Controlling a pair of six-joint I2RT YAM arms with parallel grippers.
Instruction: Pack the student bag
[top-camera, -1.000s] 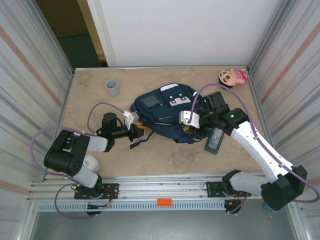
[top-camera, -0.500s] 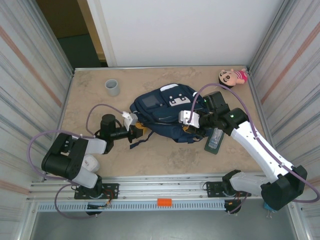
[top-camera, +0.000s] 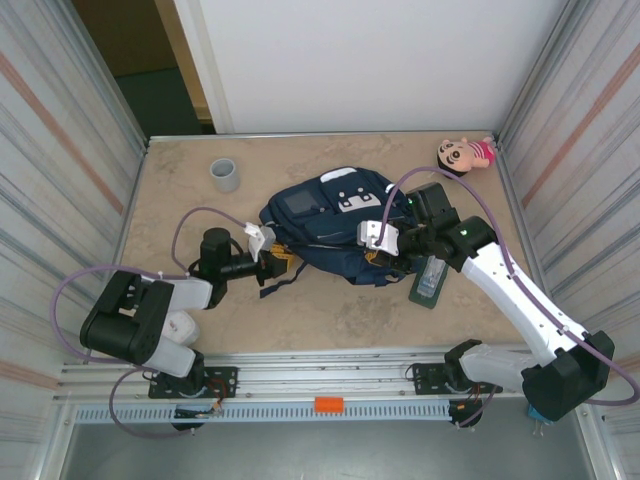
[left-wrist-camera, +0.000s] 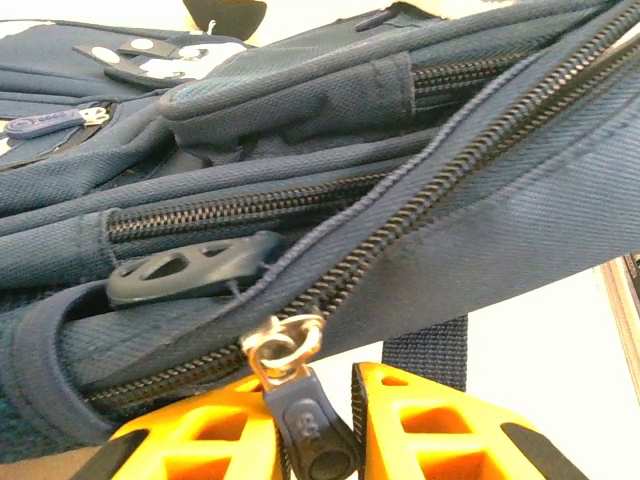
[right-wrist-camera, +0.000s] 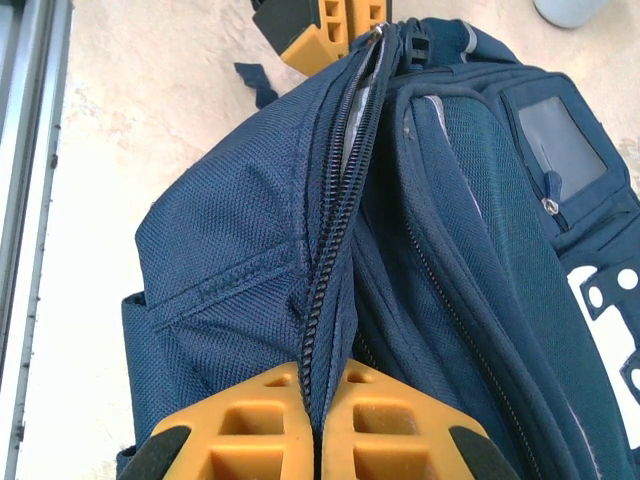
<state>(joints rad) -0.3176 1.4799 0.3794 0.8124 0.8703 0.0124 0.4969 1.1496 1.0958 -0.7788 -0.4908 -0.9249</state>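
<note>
- The navy blue fabric student bag (top-camera: 325, 225) lies at the middle of the beige mottled surface (top-camera: 180, 200), between the two arms.
- Its front bears white patches and a small clear window pocket.
- The main zip runs along the top seam and gapes a little, showing pale lining.
- The left pincer (left-wrist-camera: 312, 400) is slightly open around the dark plastic zip pull (left-wrist-camera: 312, 435) at the bag's end.
- The right pincer (right-wrist-camera: 318, 420) is pressed together on the bag's fabric at the zip line.

We find no legible text, brand, number. Dark rubber zipper pull (left-wrist-camera: 312, 432) between jaws of left gripper (left-wrist-camera: 312, 385): embossed mark, too blurred to read.
</note>
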